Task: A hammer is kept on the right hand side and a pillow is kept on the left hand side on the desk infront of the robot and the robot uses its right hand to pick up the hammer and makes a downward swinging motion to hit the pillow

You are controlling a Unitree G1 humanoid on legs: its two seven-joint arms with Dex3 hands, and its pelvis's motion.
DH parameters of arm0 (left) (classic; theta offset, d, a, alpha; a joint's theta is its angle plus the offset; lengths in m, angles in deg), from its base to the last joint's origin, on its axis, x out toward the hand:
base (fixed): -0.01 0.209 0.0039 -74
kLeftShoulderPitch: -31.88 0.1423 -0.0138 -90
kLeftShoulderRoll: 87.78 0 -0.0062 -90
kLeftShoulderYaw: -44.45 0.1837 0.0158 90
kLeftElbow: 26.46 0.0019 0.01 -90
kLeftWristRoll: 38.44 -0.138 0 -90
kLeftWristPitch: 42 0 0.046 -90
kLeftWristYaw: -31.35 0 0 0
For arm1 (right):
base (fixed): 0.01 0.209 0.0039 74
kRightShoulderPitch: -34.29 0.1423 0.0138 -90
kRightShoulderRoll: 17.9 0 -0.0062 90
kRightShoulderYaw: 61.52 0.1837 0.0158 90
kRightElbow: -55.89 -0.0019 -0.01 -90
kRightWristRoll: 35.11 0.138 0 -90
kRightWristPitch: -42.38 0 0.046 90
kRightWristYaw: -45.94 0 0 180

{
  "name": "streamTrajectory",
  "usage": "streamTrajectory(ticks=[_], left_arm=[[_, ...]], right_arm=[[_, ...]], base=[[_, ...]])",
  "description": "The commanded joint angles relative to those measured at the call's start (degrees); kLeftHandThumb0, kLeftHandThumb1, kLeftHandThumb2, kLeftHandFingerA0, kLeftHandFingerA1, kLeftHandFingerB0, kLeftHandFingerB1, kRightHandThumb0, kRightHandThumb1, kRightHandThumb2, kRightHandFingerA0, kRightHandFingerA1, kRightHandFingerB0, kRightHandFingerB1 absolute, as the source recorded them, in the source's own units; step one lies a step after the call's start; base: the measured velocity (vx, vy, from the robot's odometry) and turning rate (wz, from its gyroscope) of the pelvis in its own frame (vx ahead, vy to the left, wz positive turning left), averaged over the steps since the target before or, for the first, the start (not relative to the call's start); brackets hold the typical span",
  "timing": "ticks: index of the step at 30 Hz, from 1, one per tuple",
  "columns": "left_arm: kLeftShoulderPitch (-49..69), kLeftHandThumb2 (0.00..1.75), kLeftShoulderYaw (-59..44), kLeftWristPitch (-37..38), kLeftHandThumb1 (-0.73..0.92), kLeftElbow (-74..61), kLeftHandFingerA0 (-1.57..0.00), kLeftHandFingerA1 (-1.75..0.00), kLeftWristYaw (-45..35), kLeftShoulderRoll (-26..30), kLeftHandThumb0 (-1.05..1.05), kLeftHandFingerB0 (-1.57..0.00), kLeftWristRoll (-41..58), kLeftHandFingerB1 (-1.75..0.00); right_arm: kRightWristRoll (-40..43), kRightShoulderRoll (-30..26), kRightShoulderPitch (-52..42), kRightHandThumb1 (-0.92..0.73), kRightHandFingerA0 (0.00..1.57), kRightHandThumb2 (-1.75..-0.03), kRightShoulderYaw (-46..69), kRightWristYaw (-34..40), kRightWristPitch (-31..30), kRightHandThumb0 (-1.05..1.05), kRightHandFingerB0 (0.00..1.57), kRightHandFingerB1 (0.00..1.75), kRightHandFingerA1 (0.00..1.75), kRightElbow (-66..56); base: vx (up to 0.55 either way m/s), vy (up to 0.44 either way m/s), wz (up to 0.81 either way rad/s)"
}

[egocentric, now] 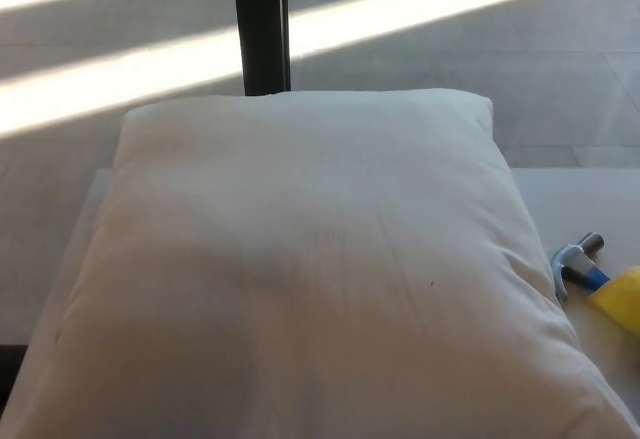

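Pillow [310, 279] covers most of the desk [580, 199], leaving a bare strip at right where the hammer [578, 264] lies beside it. Neither hand shows.

Matt cloth pillow [310, 269], shiny metal hammer [575, 259]

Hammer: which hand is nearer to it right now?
Cannot say: neither hand shows in the head view. The hammer lies untouched on the desk at the right edge, beside the pillow.
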Motion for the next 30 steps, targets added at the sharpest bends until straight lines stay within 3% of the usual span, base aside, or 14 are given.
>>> streamTrajectory(ticks=[1, 4, 5, 8, 10, 11, 13, 15, 16, 18, 26, 27, 28, 30], left_arm=[[0.2, 0.64, 0.2, 1.7, 0.81, 0.0, -0.61, -0.54, 0.3, 0.2, -0.67, -0.44, 0.5, -0.45], [0.0, 0.64, 0.2, 1.6, 0.80, 0.1, -0.61, -0.54, 0.6, 0.2, -0.67, -0.45, 0.5, -0.45], [0.0, 1.02, 0.1, 1.5, 0.63, 0.0, -0.57, -0.65, 0.4, 0.2, -0.65, -0.40, 0.6, -0.58], [0.0, 1.02, -0.1, 1.1, 0.63, 0.1, -0.61, -0.66, 0.3, 0.2, -0.67, -0.41, 0.9, -0.58], [0.0, 0.63, -0.1, 1.4, 0.81, 0.2, -0.64, -0.53, 0.3, 0.2, -0.67, -0.45, 0.8, -0.45], [0.1, 1.02, 0.1, 1.6, 0.63, 0.2, -0.58, -0.65, 0.3, 0.2, -0.67, -0.40, 0.6, -0.57], [0.1, 0.63, 0.3, 1.8, 0.82, 0.3, -0.63, -0.53, 0.0, 0.2, -0.67, -0.44, 0.4, -0.45], [0.1, 1.02, 0.4, 1.7, 0.64, 0.2, -0.56, -0.64, 0.0, 0.3, -0.67, -0.38, 0.3, -0.57], [0.1, 0.63, 0.3, 1.6, 0.81, 0.2, -0.64, -0.55, 0.1, 0.3, -0.68, -0.45, 0.5, -0.45], [0.1, 1.02, 0.2, 1.4, 0.63, 0.1, -0.60, -0.66, -0.1, 0.3, -0.68, -0.40, 0.7, -0.57], [0.0, 0.65, 0.3, 1.3, 0.82, 0.2, -0.57, -0.53, -0.7, 0.5, -0.66, -0.43, 0.7, -0.45], [0.2, 1.02, 0.2, 1.9, 0.64, 0.6, -0.54, -0.63, -1.9, 0.5, -0.68, -0.37, 0.8, -0.56], [-0.5, 0.63, -2.3, -0.6, 0.77, 0.8, -0.63, -0.55, -2.7, 0.4, -0.67, -0.46, 3.6, -0.44], [-0.9, 0.63, -3.0, -0.6, 0.76, 1.3, -0.63, -0.55, -3.0, 0.4, -0.66, -0.46, 3.9, -0.44]], right_arm=[[-4.5, 1.1, -1.7, -0.57, 0.00, -0.95, -4.5, -9.5, -4.6, -0.82, 0.10, 0.34, 0.27, -0.1], [-5.7, 0.9, -1.0, -0.62, 0.00, -0.93, -6.6, -13.0, -5.4, -0.95, 0.09, 0.18, 0.18, 1.2], [-5.6, 0.6, -0.7, -0.54, 0.00, -0.91, -6.9, -14.4, -5.6, -0.82, 0.05, 0.23, 0.27, 1.5], [-8.1, 0.5, 0.8, -0.46, 0.02, -0.84, -9.9, -17.1, -7.2, -0.73, 0.04, 0.16, 0.50, 5.2], [-7.9, 0.8, 1.2, -0.44, 0.12, -0.81, -9.9, -16.4, -7.5, -0.65, 0.04, 0.22, 0.58, 6.8], [-6.8, 0.9, 0.0, -0.63, 0.71, -0.59, -7.7, -9.0, -5.7, -0.30, 0.18, 0.29, 1.26, 8.3], [-7.5, 0.8, -0.6, -0.64, 0.88, -0.59, -7.4, -4.1, -4.0, -0.23, 0.58, 0.44, 1.19, 9.6], [-8.0, 1.4, -0.8, -0.67, 0.82, -0.61, -7.0, -1.2, -3.8, -0.25, 0.69, 0.52, 1.36, 10.9], [-8.5, 2.1, -0.8, -0.70, 0.72, -0.63, -6.9, 0.9, -4.0, -0.28, 0.69, 0.64, 1.49, 11.8], [-9.4, 1.8, -1.5, -0.66, 0.75, -0.63, -6.9, 3.8, -1.9, -0.27, 0.73, 0.67, 1.47, 11.4], [-9.6, 2.5, -2.7, -0.81, 0.83, -0.64, -3.7, 10.0, -0.8, -0.34, 0.75, 0.98, 1.59, 9.8], [-9.8, 2.9, -1.9, -0.88, 0.79, -0.72, -3.5, 10.2, -0.7, -0.38, 0.68, 0.74, 1.53, 10.7], [-10.0, 2.8, -2.0, -0.87, 0.77, -0.71, -3.5, 10.7, -0.5, -0.38, 0.69, 0.79, 1.57, 10.6], [-9.9, 2.8, -2.4, -0.89, 0.81, -0.73, -2.9, 12.1, 1.0, -0.40, 0.71, 0.94, 1.62, 10.8]], base=[[0.00, 0.000, 0.00], [0.00, 0.000, 0.00], [0.00, 0.000, 0.00], [0.00, 0.000, 0.00], [0.00, 0.000, 0.00], [0.00, 0.000, 0.00], [0.00, 0.000, 0.00], [0.00, 0.000, 0.04], [0.00, 0.000, 0.00], [0.00, 0.000, 0.00], [0.00, 0.000, 0.00], [0.00, 0.000, 0.00], [0.00, 0.000, 0.00], [0.00, 0.000, 0.00]])
